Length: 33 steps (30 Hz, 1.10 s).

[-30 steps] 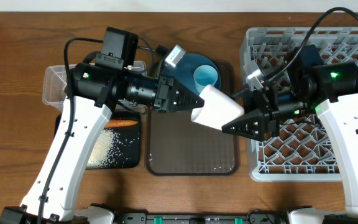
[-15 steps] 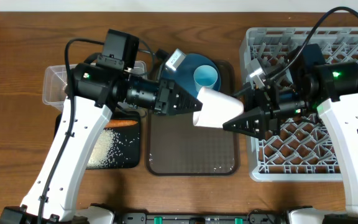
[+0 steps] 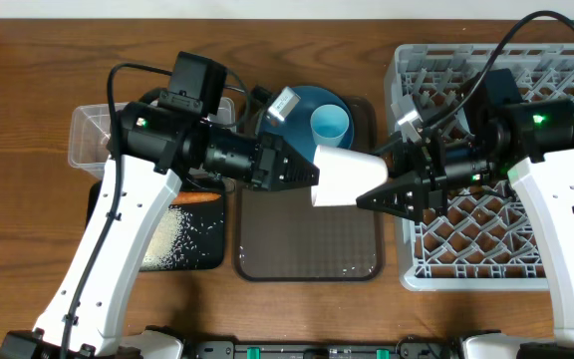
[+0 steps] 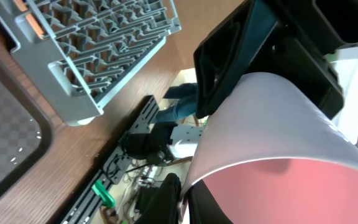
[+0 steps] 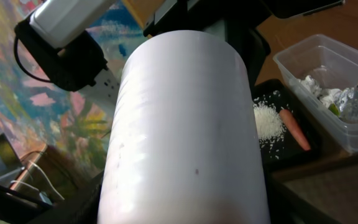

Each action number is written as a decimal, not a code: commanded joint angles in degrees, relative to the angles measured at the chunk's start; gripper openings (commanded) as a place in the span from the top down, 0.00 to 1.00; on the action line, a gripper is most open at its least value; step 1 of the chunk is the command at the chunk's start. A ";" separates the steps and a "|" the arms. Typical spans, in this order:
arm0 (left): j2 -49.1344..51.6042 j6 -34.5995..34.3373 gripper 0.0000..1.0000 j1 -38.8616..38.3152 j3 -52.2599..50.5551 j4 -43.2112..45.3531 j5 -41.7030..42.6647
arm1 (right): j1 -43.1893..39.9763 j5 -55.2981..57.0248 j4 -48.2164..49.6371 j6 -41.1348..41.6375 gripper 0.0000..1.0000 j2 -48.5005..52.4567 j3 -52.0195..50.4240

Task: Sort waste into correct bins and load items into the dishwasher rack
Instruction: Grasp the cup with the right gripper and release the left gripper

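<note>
Wooden tabletop (image 3: 28,60) carries everything. One cup (image 3: 345,177), white outside and pink inside, hangs on its side above the brown tray (image 3: 307,249). The right gripper (image 3: 372,194) grasps it from 3 o'clock. The left gripper (image 3: 309,172) crowds its rim from 9 o'clock, and its grip cannot be told. At 12 o'clock one light blue cup (image 3: 331,123) sits on one blue plate (image 3: 302,105). One grey rack (image 3: 566,70) lies at 3 o'clock. One clear tub (image 3: 88,135) stands at 9 o'clock. One black tray (image 3: 207,261) at 8 o'clock holds one carrot (image 3: 195,197) and scattered rice (image 3: 172,234).
</note>
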 commanded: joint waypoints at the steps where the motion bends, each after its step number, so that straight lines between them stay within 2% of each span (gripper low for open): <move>1: -0.15 0.37 0.92 -0.13 0.28 -0.90 -5.20 | -1.07 -3.76 0.61 -0.50 0.68 0.59 0.11; 2: -0.15 0.37 0.87 -0.13 0.28 -0.87 -5.22 | -1.25 -3.78 0.59 -0.48 0.68 0.59 0.11; 7: -0.15 0.33 0.85 0.28 0.28 -0.66 -9.14 | -1.92 -3.76 0.55 -0.28 0.69 0.59 0.11; 9: -0.15 0.15 0.78 0.63 0.28 -0.63 -9.73 | -1.92 -3.74 0.55 -0.28 0.69 0.59 0.11; 11: -0.13 0.15 0.76 1.20 0.28 -0.57 -9.70 | -1.92 -3.45 0.52 -0.26 0.69 0.59 0.11; 14: -0.15 0.15 0.61 2.43 0.28 -0.17 -9.73 | -1.92 -2.29 0.46 -0.26 0.69 0.59 0.11; 20: -0.15 0.15 0.59 4.79 0.28 -0.02 -10.84 | -1.92 0.15 0.15 0.61 0.69 0.59 0.11; 27: -0.13 0.13 0.58 5.18 0.28 -0.02 -18.21 | -1.99 1.16 0.57 2.08 0.69 0.59 0.11; 30: -0.13 0.13 0.57 5.20 0.28 0.00 -20.90 | -1.99 5.01 3.21 7.91 0.69 0.59 0.11; 33: -0.13 0.15 0.57 5.18 0.28 -0.02 -23.26 | -1.99 11.39 8.26 18.27 0.70 0.59 0.11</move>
